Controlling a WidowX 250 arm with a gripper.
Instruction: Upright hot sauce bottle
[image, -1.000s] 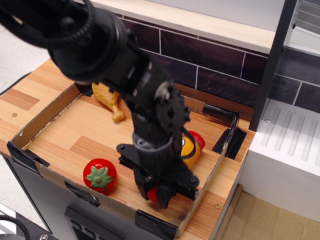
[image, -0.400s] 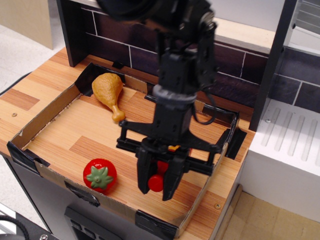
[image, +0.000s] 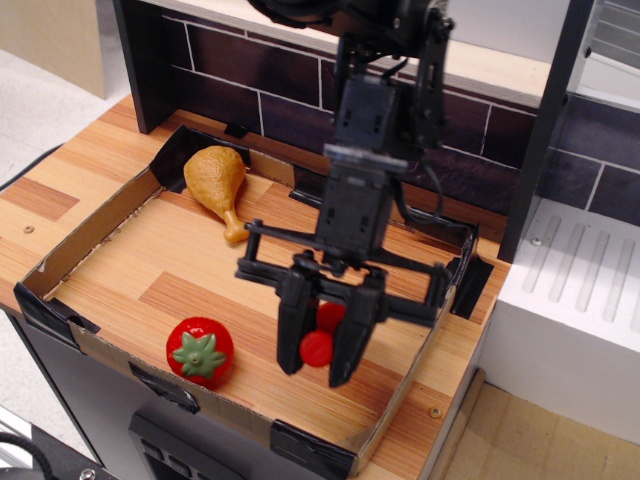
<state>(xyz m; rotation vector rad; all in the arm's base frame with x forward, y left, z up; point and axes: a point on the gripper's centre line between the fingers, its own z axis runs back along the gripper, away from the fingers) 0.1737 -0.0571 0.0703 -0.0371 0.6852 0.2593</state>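
The hot sauce bottle (image: 321, 335) is glossy red; only its rounded cap and neck show between my black fingers. My gripper (image: 318, 348) hangs over the front right part of the cardboard tray (image: 95, 225) and is shut on the bottle's cap end, holding that end above the tray floor. The bottle's body and label band are hidden behind the gripper.
A round red toy fruit with a green leafy top (image: 200, 352) lies at the tray's front edge. A tan toy drumstick (image: 219, 186) lies at the back left. A dark brick wall (image: 250, 80) rises behind; a white dish rack (image: 575, 300) stands at right.
The arm has risen and straightened up from a low reach over the tray's front right. The bottle's cap end has been lifted with it; the bottle's yellow label no longer shows.
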